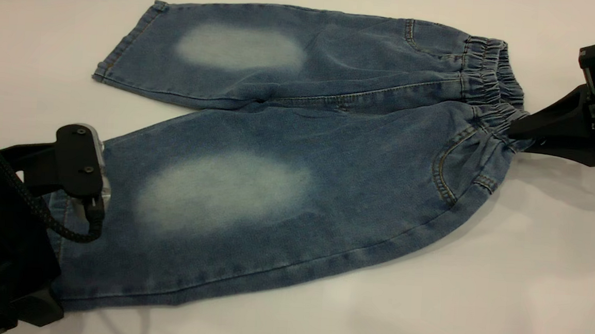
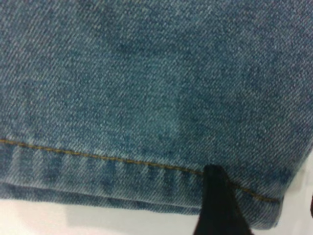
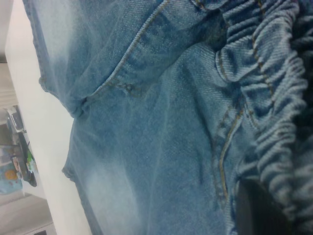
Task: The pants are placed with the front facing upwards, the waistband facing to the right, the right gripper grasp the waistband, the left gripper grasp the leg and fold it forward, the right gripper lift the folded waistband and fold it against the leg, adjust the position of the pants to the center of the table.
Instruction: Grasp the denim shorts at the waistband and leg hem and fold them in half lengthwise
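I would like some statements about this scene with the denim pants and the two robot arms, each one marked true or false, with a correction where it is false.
1. The pants lie spread flat on the table, not yet folded. True.
2. The waistband points toward the left tool. False: it is at the right tool's side.
3. The right tool's tip meets the waistband at the nearer leg's end. True.
4. The left tool is at the far leg's hem. False: it is at the hem of the near leg.
5. Each leg shows one pale oval patch. True.
6. A red shirt lies beside the pants. False: no shirt is in view.
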Motion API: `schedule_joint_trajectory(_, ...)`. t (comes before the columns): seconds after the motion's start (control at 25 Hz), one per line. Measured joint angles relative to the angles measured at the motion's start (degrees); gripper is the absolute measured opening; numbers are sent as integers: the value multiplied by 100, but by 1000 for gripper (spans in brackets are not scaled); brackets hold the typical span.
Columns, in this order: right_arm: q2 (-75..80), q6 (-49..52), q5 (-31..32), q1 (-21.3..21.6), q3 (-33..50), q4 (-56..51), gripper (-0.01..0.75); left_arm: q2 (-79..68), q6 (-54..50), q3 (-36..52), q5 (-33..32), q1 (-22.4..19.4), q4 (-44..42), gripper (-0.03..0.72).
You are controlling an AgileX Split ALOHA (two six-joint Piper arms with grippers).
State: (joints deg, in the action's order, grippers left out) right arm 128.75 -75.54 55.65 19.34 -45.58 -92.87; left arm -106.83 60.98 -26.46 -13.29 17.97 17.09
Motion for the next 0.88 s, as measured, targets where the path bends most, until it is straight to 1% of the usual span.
schedule_joint_trajectory(0.2, 0, 0, 12, 0, 0, 0, 59, -254, -5, -11, 86, 0, 0, 337)
schedule_joint_trajectory(0.4, 0, 6, 118, 0, 0, -6, 59, -287, -31, -17, 107, 0, 0, 323)
schedule_joint_trajectory(0.48, 0, 1, 118, 0, 0, -6, 59, -290, -36, -17, 115, 0, 0, 300)
schedule_joint_trajectory(0.56, 0, 1, 129, 0, 0, -6, 59, -297, -36, -17, 155, 0, -16, 250)
schedule_joint_trajectory(0.72, -6, 1, 197, 0, 0, -6, 59, -198, -42, -10, 132, -5, -23, 83)
schedule_joint_trajectory(0.84, -12, 1, 463, 0, 0, -91, 59, 89, -42, 19, -148, 0, -5, 74)
schedule_joint_trajectory(0.88, -18, 36, 544, 0, 0, -119, 59, 237, -42, 19, -151, 0, -5, 74)
